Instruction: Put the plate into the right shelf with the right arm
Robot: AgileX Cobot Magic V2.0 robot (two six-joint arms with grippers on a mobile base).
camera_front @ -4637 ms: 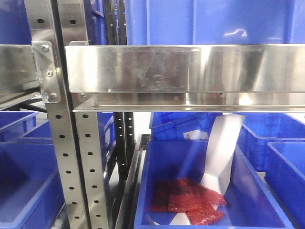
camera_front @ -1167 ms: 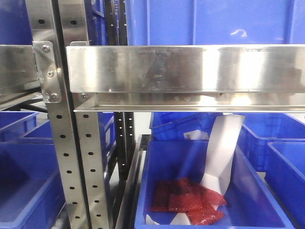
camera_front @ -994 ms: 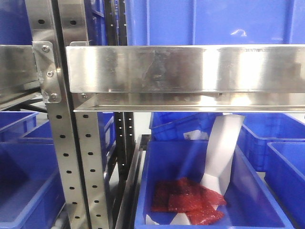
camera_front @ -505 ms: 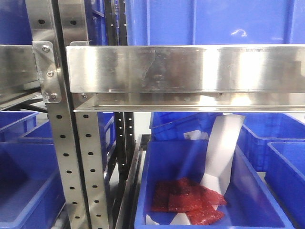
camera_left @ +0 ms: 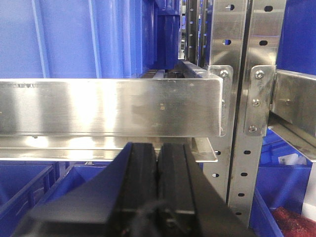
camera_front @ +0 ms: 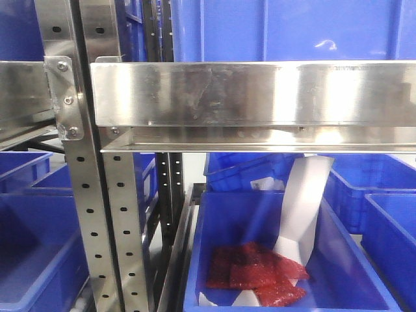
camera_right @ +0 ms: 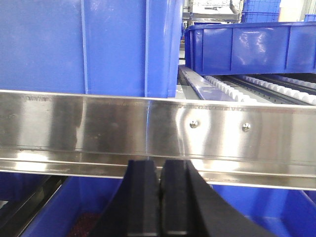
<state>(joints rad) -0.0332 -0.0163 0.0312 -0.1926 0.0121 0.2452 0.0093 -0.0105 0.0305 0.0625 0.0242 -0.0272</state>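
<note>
Blue plastic bins crowd a stainless-steel racking system in every view. From the front camera, the right shelf [camera_front: 260, 94] runs across the upper half as a broad brushed-steel lip, bolted at its left end to a perforated upright [camera_front: 117, 227]; a large blue bin [camera_front: 292, 29] sits on top of it. Below the shelf, an open blue tub [camera_front: 214, 260] holds several red mesh bags [camera_front: 253, 270] and a folded white paper strip [camera_front: 302, 208] that leans upright against the tub's back right, its lower end lying under the bags. More blue tubs stand to the left [camera_front: 32, 247] and right [camera_front: 390, 221]. The left gripper [camera_left: 157, 170], seen from its own wrist camera, points at a neighbouring steel shelf lip [camera_left: 108, 106] near a bracketed upright [camera_left: 256, 98]; its black fingers [camera_left: 140, 177] are pressed together with no gap and nothing between them. The right gripper [camera_right: 160, 185] sits just below and in front of the right shelf's front lip, where two screw heads [camera_right: 195, 124] show; its fingers [camera_right: 143, 192] are nearly closed, holding nothing. Behind that lip a roller track [camera_right: 237, 89] leads back toward another blue bin [camera_right: 247, 47]. The plate does not appear in any of the three views, so its whereabouts cannot be told.
</note>
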